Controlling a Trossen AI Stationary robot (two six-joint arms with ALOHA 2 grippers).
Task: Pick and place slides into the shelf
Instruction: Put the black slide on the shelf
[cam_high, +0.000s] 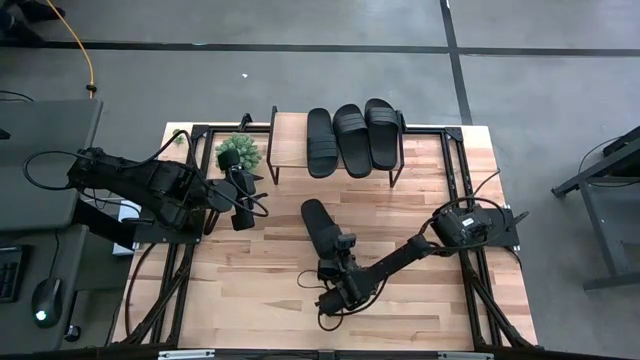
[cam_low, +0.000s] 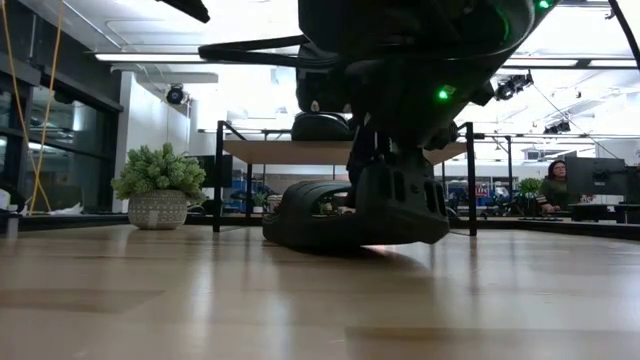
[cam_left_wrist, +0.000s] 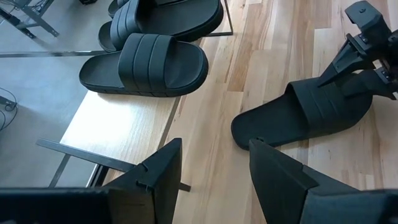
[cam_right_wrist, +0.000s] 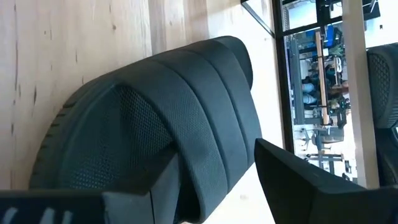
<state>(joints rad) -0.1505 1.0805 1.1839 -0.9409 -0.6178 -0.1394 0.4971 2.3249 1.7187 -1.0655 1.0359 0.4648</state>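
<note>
Three black slides (cam_high: 350, 140) lie side by side on the shelf's light wooden top (cam_high: 290, 145), at the table's far edge. A fourth slide (cam_high: 318, 225) lies sole down on the table in front of the shelf. My right gripper (cam_high: 338, 243) is at its ribbed strap (cam_right_wrist: 186, 112) and stands open. One finger (cam_right_wrist: 143, 193) reaches in under the strap, and the other (cam_right_wrist: 311, 186) stays outside it. My left gripper (cam_left_wrist: 214, 146) hangs open above the table to the shelf's left, with nothing between its fingers. My right gripper comes at the strap's edge (cam_right_wrist: 205, 199) slanting down from the slide's near end, one finger inside the strap's hollow and one outside. Whether either finger touches the strap I cannot tell. The slide (cam_low: 320, 215) rests flat on the table.
A small potted plant (cam_high: 238, 152) stands just left of the shelf, close to my left gripper. The shelf's thin black legs (cam_low: 218, 180) stand behind the slide. Bare wood stretches along the table's near half (cam_high: 250, 300). A person (cam_low: 555, 190) sits in the room beyond.
</note>
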